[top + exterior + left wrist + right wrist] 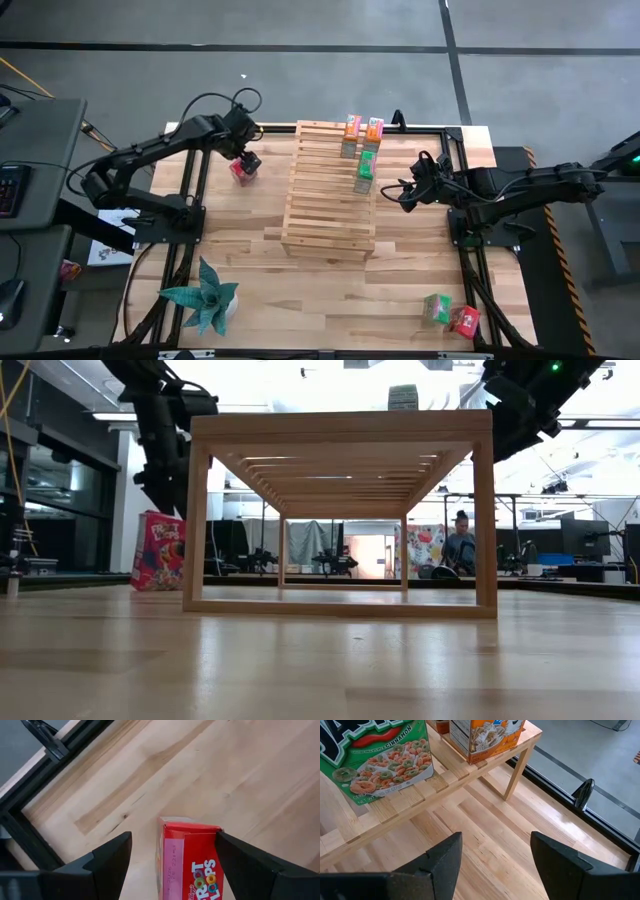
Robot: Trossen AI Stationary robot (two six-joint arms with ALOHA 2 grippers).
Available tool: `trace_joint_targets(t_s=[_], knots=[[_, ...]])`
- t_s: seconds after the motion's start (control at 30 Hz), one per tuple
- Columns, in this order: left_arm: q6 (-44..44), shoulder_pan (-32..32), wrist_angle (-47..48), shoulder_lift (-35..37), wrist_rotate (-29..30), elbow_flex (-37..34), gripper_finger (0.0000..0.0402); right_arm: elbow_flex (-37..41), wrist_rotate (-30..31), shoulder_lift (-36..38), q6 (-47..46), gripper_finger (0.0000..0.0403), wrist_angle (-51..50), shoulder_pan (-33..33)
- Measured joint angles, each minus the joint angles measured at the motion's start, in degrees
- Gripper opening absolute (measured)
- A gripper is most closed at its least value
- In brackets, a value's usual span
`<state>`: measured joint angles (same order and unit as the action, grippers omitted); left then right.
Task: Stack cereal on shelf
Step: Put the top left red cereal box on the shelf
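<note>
Red "Froot Loops" box [192, 860] sits between the left gripper's [172, 865] spread fingers, ungripped.

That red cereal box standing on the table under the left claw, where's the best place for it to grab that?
Probably across the broad front and back faces near the top, coming straight down. The red cereal box stands upright on the table, clear of the shelf, and the left gripper hangs above it with fingers open, one on each side. Closing there should pinch it squarely.
</note>
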<state>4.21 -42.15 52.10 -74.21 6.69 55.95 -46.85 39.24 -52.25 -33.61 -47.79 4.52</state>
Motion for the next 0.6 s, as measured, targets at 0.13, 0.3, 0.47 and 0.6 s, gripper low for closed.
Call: trace_joint_targets(t_s=[0.13,0.3,0.47,0.6], knots=[[-0.26,0.00,2.07,-0.02,0.08,3.21,0.0278,-0.01,-0.01,0.00,-1.04,0.0229,0.00,0.01],[-0.14,0.00,5.38,0.02,-1.18,5.53,0.0278,0.00,-0.31,0.00,-1.08,0.0229,0.00,0.00],[0.08,0.00,6.49,0.02,0.10,5.46,0.0278,0.00,-0.33,0.00,-1.07,0.0229,0.00,0.00],[1.11,0.00,6.79,0.02,-0.41,4.40,0.0278,-0.02,-0.37,0.00,-1.07,0.0229,0.00,0.02]])
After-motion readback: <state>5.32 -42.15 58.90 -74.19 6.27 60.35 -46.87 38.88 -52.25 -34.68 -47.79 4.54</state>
